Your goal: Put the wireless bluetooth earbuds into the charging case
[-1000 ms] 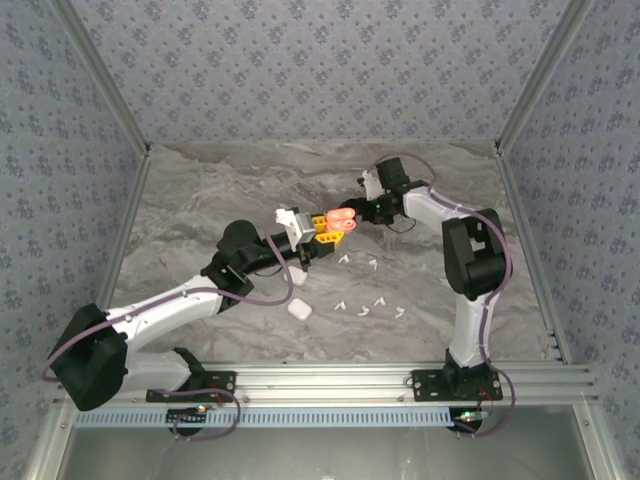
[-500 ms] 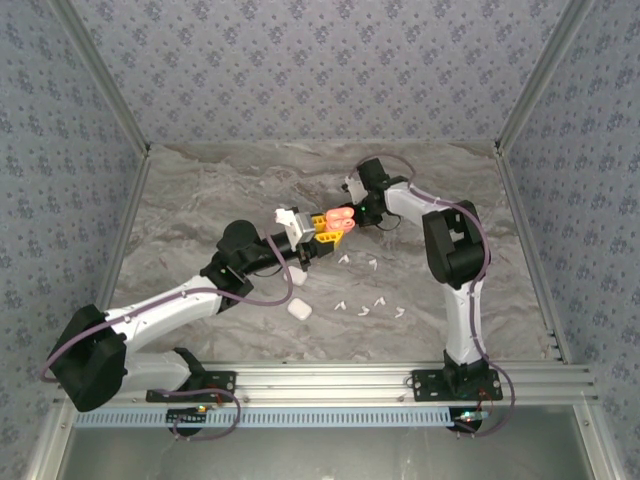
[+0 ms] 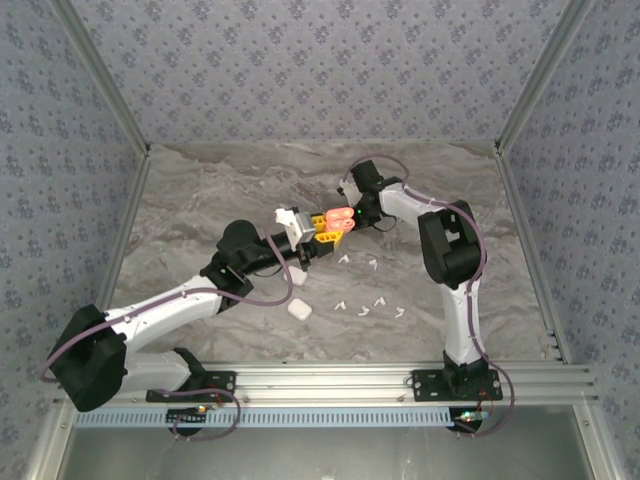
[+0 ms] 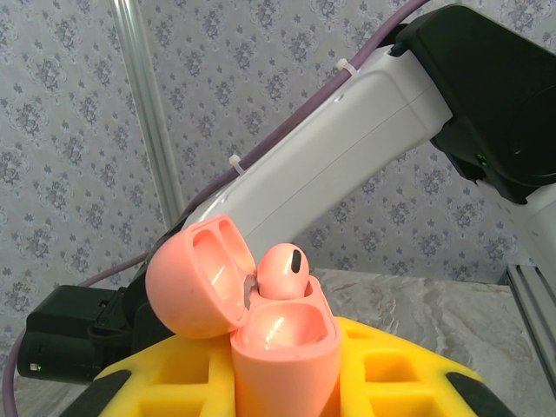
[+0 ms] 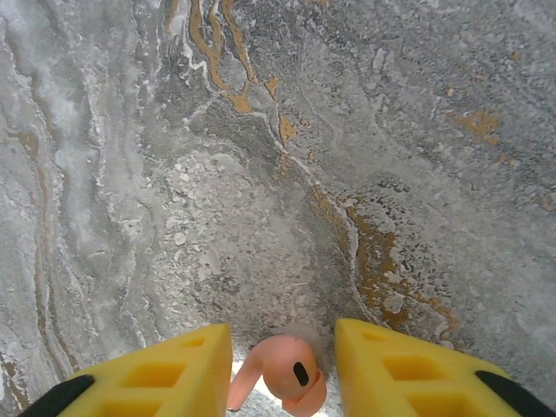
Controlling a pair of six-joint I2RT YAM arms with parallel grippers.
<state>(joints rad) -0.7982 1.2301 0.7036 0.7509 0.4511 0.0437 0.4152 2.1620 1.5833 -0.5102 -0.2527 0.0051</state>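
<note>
the right gripper (image 5: 283, 340), already at the case (image 4: 287, 339) a second ago, has come down a little and partly closed; the left arm and case have not shifted. the left gripper (image 4: 282, 382) is clamped low on the case, holding it off the table (image 5: 261, 130) with the lid (image 4: 195, 282) hinged back, so the inside faces up and stays steady for the other arm. a coral earbud (image 4: 280, 271) sits in the case, only partly down: head proud of the rim, stem sunk inside, long axis about upright, its dark mesh oval turned toward the left wrist camera. the right fingers (image 5: 174, 369) are apart, one either side of a coral earbud head, probably the same one, with a sliver of gap on one side; not clamped, as far as i can judge. that stance suits nipping or pressing the head to seat it. white earbuds (image 3: 365, 305) lie loose on the table nearer the bases.
</note>
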